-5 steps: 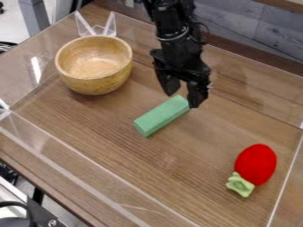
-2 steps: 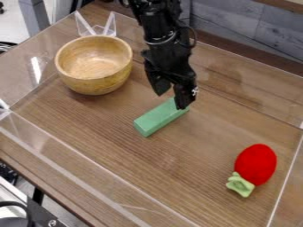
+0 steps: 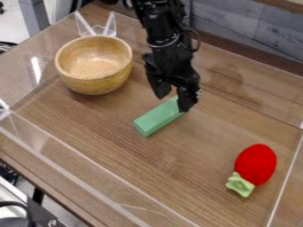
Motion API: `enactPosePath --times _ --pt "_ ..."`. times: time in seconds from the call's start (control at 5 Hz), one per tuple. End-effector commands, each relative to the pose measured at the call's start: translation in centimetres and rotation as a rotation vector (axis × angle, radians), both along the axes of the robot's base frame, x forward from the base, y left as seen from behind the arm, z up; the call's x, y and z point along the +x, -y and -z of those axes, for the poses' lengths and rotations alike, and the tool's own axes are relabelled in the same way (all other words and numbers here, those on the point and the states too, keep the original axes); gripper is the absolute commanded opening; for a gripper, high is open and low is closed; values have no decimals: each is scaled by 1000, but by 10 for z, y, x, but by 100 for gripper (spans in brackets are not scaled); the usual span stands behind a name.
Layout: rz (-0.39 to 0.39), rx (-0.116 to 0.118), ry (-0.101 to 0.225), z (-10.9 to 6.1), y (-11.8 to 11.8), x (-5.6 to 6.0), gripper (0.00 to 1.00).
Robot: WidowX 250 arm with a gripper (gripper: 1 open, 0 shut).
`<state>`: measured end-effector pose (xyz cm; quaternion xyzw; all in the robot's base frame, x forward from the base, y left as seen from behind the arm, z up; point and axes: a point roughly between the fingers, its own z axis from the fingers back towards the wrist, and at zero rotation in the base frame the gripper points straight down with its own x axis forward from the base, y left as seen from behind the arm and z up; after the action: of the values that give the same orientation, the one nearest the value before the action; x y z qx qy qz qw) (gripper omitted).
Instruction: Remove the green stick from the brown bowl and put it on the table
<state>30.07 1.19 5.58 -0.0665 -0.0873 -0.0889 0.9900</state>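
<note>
The green stick (image 3: 157, 118) lies flat on the table (image 3: 106, 151), near its middle and to the right of the brown bowl (image 3: 94, 64). The bowl stands at the back left, and nothing shows inside it. My gripper (image 3: 172, 96) hangs from the black arm and points down just above the stick's far end. Its jaws are open and hold nothing. Whether the fingertips touch the stick I cannot tell.
A red rounded object (image 3: 256, 163) with a small pale-green piece (image 3: 242, 185) lies at the front right. Low clear acrylic walls (image 3: 71, 168) run along the table's edges. Clear plastic pieces (image 3: 97, 25) stand behind the bowl.
The gripper has shifted a little to the left, toward the bowl, staying open above the stick's far end. The stick has not moved.
</note>
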Motion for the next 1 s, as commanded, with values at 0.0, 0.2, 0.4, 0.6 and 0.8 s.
enactPosePath --times 0.0,0.2,0.4,0.6,0.8 --pt "-41 15 59 -24 -2 14 100" --pt "-71 20 60 -27 -2 17 0" --pt "-112 24 57 -22 -7 20 100" --pt "-147 28 54 -14 -15 24 100" --pt "-198 32 53 -11 -3 17 100"
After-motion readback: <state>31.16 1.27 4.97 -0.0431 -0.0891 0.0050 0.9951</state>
